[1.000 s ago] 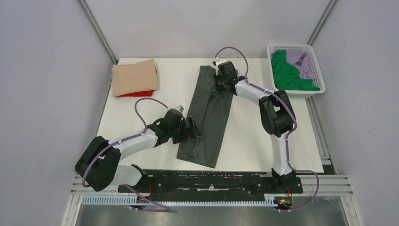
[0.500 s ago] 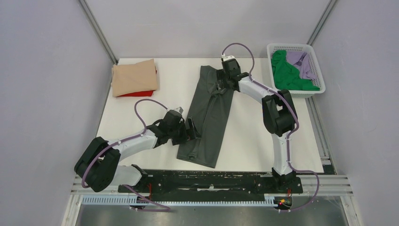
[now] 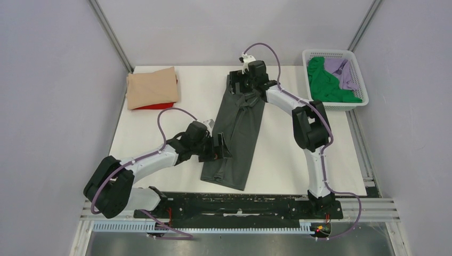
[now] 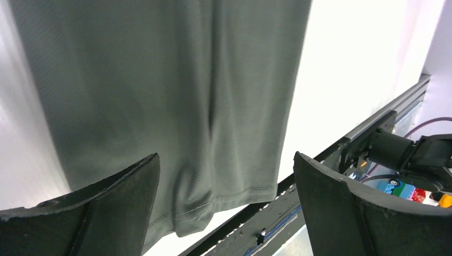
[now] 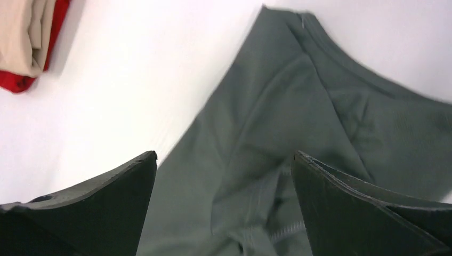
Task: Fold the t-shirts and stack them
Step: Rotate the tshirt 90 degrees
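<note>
The dark grey shirt (image 3: 237, 133) lies as a long folded strip down the middle of the table (image 3: 282, 160). The left end effector (image 3: 220, 148), fingers apart, is at its near left edge. The right end effector (image 3: 238, 81), also spread apart, hovers over the collar end.

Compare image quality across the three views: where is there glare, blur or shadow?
Left wrist: the table blows out to white beside the dark grey t-shirt. Right wrist: that shirt's edges look soft, slightly smeared. Top external: even light, sharp.
</note>
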`<state>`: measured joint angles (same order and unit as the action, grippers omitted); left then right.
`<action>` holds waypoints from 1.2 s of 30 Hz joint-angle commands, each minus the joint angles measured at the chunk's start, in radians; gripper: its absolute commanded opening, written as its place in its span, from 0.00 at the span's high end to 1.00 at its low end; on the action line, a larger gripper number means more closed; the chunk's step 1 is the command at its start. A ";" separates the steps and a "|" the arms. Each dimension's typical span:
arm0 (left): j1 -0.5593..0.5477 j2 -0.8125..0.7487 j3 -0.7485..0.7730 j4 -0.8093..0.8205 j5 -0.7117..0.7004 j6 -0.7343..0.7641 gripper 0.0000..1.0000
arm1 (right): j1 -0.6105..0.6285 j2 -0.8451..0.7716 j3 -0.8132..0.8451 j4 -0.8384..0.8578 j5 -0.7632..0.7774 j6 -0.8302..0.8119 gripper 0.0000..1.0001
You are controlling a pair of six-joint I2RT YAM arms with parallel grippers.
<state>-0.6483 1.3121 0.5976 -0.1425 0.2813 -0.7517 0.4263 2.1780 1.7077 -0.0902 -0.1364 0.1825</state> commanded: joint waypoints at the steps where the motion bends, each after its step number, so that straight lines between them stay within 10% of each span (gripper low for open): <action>1: -0.007 -0.016 0.081 0.009 0.052 0.097 0.00 | -0.001 0.131 0.157 0.104 -0.011 -0.022 0.02; 15: -0.007 0.202 0.034 0.125 0.154 0.046 0.00 | -0.010 0.139 0.093 0.001 0.060 -0.038 0.02; 36: -0.007 0.132 -0.031 0.012 0.115 0.056 0.00 | -0.052 -0.056 -0.148 -0.039 0.130 0.012 0.02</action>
<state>-0.6502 1.4517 0.6029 -0.0082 0.4274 -0.7120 0.3809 2.2139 1.5990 -0.1249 -0.0246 0.1715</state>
